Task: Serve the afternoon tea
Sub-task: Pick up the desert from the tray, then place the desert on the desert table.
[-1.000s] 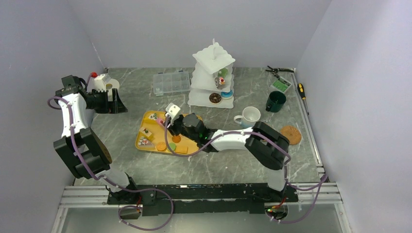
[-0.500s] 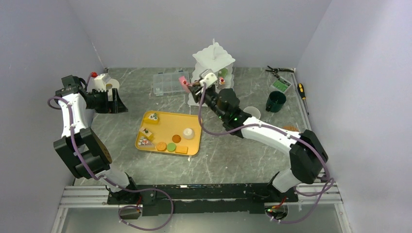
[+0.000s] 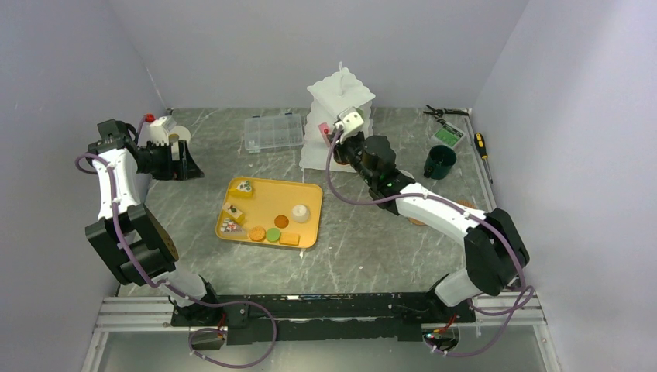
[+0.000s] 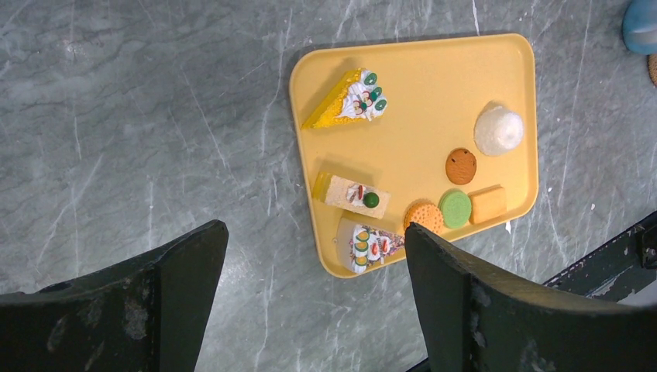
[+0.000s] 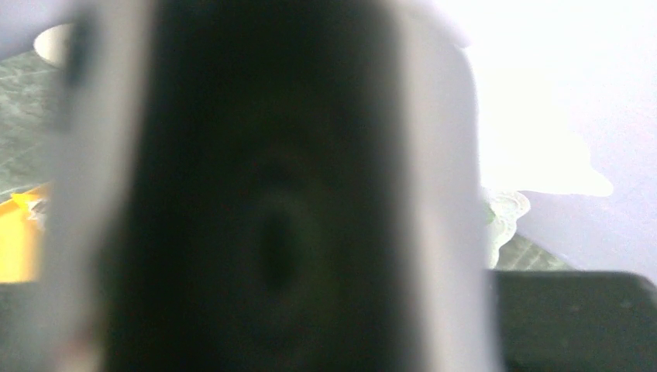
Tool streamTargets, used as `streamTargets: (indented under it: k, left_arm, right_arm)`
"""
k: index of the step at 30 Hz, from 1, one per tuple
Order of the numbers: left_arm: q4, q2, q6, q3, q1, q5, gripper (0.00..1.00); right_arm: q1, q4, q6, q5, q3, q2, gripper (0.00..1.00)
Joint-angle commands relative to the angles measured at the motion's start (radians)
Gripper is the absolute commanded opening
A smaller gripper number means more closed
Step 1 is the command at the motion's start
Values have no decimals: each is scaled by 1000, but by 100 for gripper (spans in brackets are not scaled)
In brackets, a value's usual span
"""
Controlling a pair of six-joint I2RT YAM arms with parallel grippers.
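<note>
Far centre of the table [image 3: 372,248], the white 3-tier stand [image 3: 341,87] is upright. The right claw [image 3: 328,133] is stretched out to it, close against the middle tiers on the stand's left as the top cam sees it. The pink bit at its tip is a pink cake slice, and the claw is clenched on it. The right wrist cam is mostly dark blur w/ a bright white patch and a sliver of yellow at the left edge.

The left claw [image 3: 184,164] hangs over the far-left of the table, well apart from everything. Its fingers [image 4: 496,310] are spread wide w/ nothing btwn them. Its cam looks down on the yellow tray [image 4: 434,85], which lies near the table's centre, nearer than the stand and to its left.

On the tray:
- The orange cake wedge [image 4: 349,97] is at the far-left corner.
- The cream cake slice [image 4: 350,194] and the sprinkled white slice [image 4: 368,246] lie along the left edge.
- The orange biscuit [image 4: 424,215] touches the green biscuit [image 4: 455,208], w/ the orange square [image 4: 487,204] just beside them, all along the near edge.
- The brown biscuit [image 4: 461,165] and the white dome [image 4: 498,129] sit apart.

The dark-green mug [image 3: 439,161] is upright to the right of the stand. The clear box [image 3: 273,132] lies to the stand's left. The pliers [image 3: 443,113] and screwdriver [image 3: 482,145] are at the far-right edge.
</note>
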Motion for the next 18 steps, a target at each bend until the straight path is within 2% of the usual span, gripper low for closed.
streamTargets:
  k: [1, 9, 14, 18]
  left_arm:
    - [-8, -13, 14, 34, 5, 35, 90]
    - [-9, -11, 11, 38, 4, 42, 90]
    - [-14, -9, 3, 38, -7, 79, 90]
    - [-14, -8, -5, 48, -75, 59, 90]
  right_arm:
    - [-36, 73, -1, 23, -1, -37, 33]
    - [-71, 85, 9, 19, 18, 8, 34]
    - [-81, 96, 46, 7, 19, 26, 41]
    - [-84, 101, 73, -6, 32, 47, 46]
